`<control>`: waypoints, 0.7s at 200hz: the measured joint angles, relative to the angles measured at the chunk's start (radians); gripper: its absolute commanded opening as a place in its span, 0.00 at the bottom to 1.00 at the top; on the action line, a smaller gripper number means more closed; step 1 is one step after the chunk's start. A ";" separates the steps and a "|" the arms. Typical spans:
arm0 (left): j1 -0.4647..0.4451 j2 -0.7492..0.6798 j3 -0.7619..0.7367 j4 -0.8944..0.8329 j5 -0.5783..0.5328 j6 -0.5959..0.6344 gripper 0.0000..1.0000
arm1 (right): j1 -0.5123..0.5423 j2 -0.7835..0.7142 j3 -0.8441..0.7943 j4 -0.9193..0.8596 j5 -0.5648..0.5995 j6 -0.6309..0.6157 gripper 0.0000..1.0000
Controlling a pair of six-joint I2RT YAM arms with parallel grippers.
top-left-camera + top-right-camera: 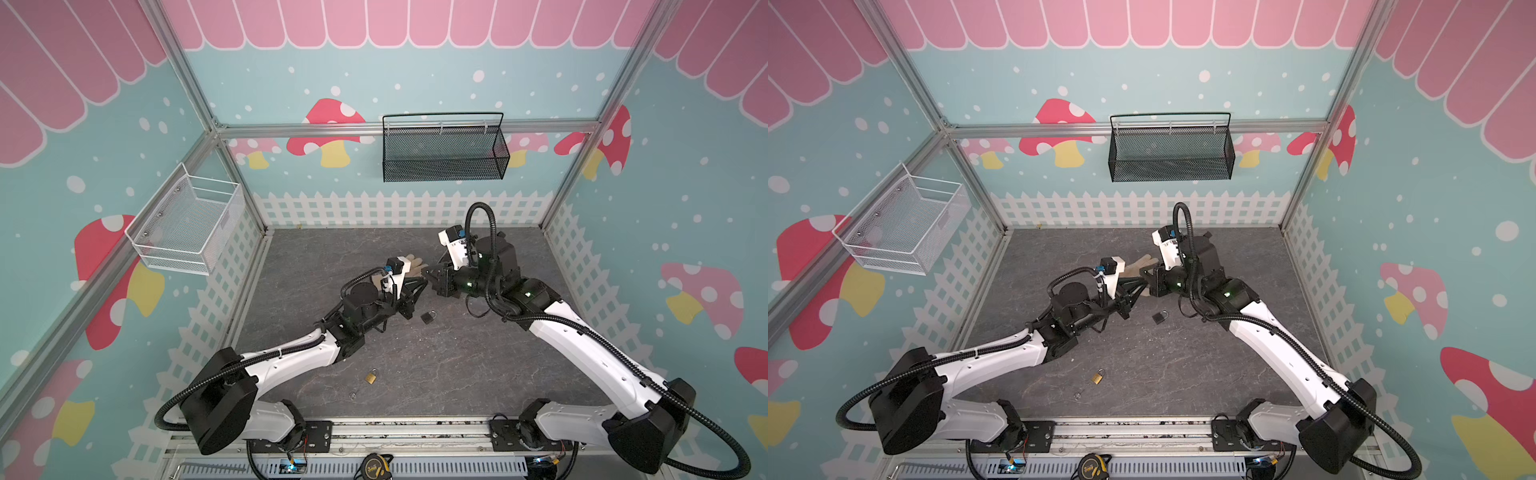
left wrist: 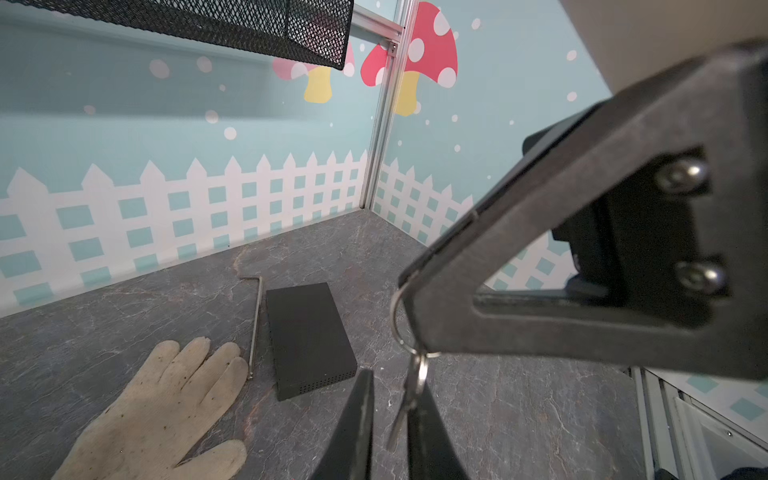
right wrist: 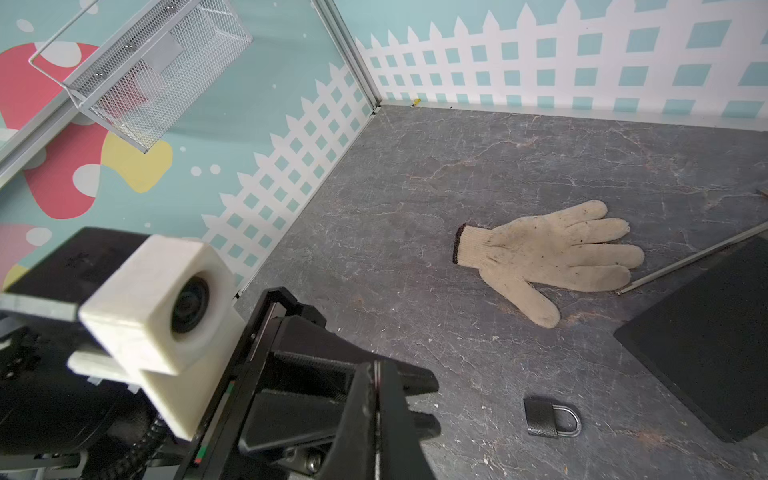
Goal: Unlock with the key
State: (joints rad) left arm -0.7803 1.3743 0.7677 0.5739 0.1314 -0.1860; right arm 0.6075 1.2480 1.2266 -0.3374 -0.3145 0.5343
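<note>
Above the middle of the grey table [image 1: 457, 374], the two grippers met tip to tip, and the step in hand looked like passing the key from one to the other. The right gripper [image 3: 376, 368] had its fingers pressed together on the key ring [image 2: 397, 320]. The key [image 2: 406, 409] hung down from that ring, between the fingers of the left gripper [image 2: 392, 386]. Those fingers stood narrow about the key, but the left wrist view was too close and oblique for me to tell whether they already pinched it.

To do this well, I judged that the left gripper should take the key by its head, flat sides against the pads. That would leave the whole blade free and pointing outward. A grip on the blade or on the ring would leave the key swinging and useless for the keyhole. The right gripper ought to let go only once that pinch was firm, since a dangling key slips easily.

The black padlock [image 3: 548, 419] lay flat on the table near the grippers, untouched. A brass padlock [image 1: 371, 377] lay well apart from it, nearer the robot's base. Which one this key fitted could not be told. A glove [image 3: 552, 253] and a black box [image 2: 309, 336] lay close by and should be kept clear of.
</note>
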 measured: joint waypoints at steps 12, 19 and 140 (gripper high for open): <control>0.000 0.004 0.002 0.000 0.002 0.000 0.10 | -0.001 0.000 0.000 0.000 0.000 0.002 0.00; 0.000 0.008 0.002 0.001 0.004 0.000 0.09 | -0.001 0.000 0.000 0.000 0.000 0.002 0.00; 0.000 0.020 0.005 0.014 0.047 0.008 0.00 | -0.022 -0.004 0.000 0.002 -0.001 0.006 0.15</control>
State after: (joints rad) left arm -0.7803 1.3945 0.7731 0.5880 0.1787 -0.1780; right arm 0.5858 1.2438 1.2266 -0.3359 -0.3157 0.5404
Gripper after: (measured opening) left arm 0.047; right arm 0.072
